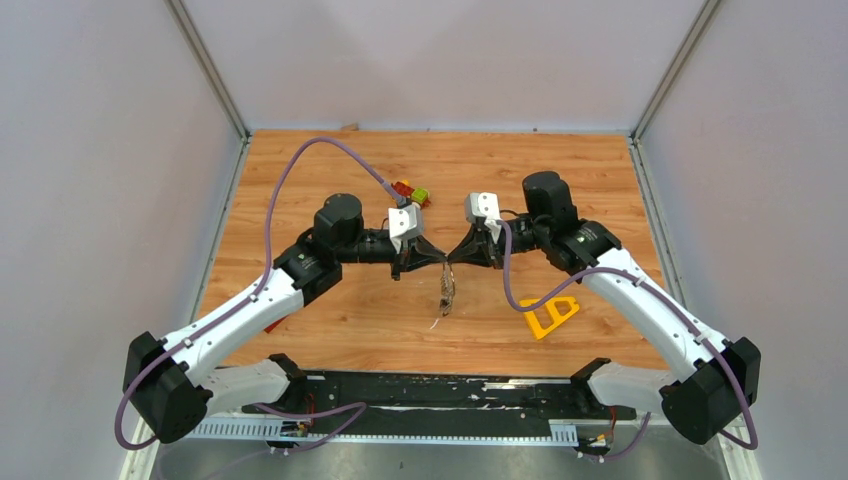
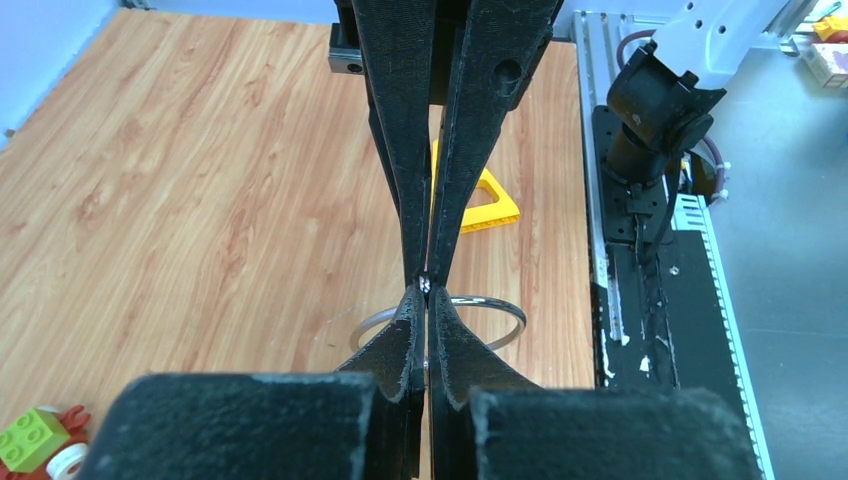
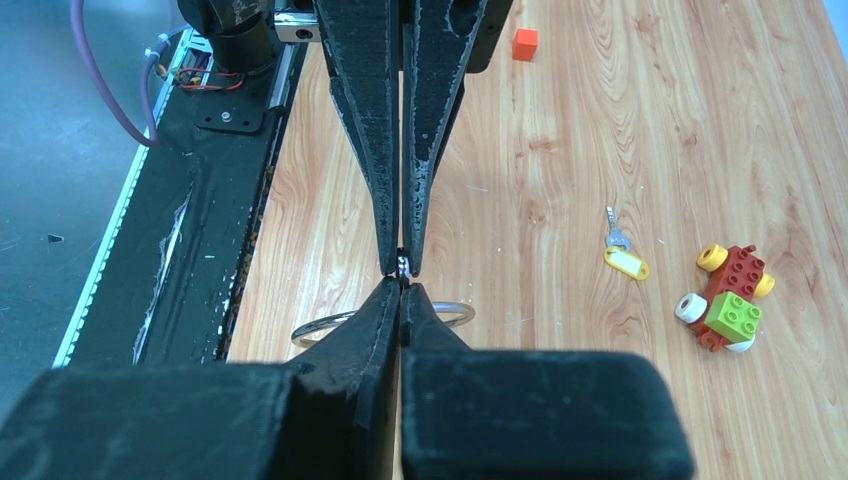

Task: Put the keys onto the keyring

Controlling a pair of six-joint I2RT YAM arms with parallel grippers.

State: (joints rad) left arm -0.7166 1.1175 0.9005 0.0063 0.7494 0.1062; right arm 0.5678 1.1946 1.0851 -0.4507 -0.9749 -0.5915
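My two grippers meet tip to tip above the middle of the table, left gripper [image 1: 440, 260] and right gripper [image 1: 453, 262]. Both are shut on the same bit of silver wire, the top of the keyring [image 2: 503, 308]. The thin ring hangs under the pinch point [image 3: 452, 313], partly hidden by the black fingers [image 3: 375, 330]. In the top view it dangles as a small dark shape [image 1: 446, 295], and I cannot tell whether keys hang on it. One of the keys [image 3: 622, 252], silver with a pale yellow tag, lies flat on the wood beside the toy car.
A red-green-yellow toy car [image 3: 727, 299] stands behind the grippers [image 1: 412, 192]. A yellow plastic triangle [image 1: 550, 315] lies to the front right [image 2: 484, 203]. A small orange cube [image 3: 525, 43] sits on the wood. The black rail [image 1: 450, 392] runs along the near edge.
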